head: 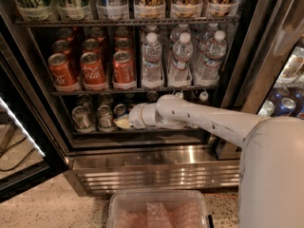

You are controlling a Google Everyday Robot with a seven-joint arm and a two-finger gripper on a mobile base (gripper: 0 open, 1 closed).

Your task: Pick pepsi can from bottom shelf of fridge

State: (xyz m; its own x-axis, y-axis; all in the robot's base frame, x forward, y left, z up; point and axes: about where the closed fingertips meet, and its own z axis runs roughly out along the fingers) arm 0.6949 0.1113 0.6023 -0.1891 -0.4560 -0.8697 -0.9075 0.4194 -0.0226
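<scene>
The fridge (156,167) stands open in front of me, with a ribbed steel base panel. My gripper (121,123) is inside the bottom shelf (142,133), at its middle-left, and the white arm reaches in from the right. The gripper sits just right of the silver-topped grey cans (105,118) at the shelf's left end. I see no blue pepsi can on this shelf. The arm hides the shelf's middle and right lanes.
Red Coca-Cola cans (93,70) and water bottles (181,56) fill the rack above. Tall cans stand on the top rack (142,21). Blue cans (285,106) show behind the glass at far right. A clear plastic bin (156,210) sits below. The open door (19,127) is at left.
</scene>
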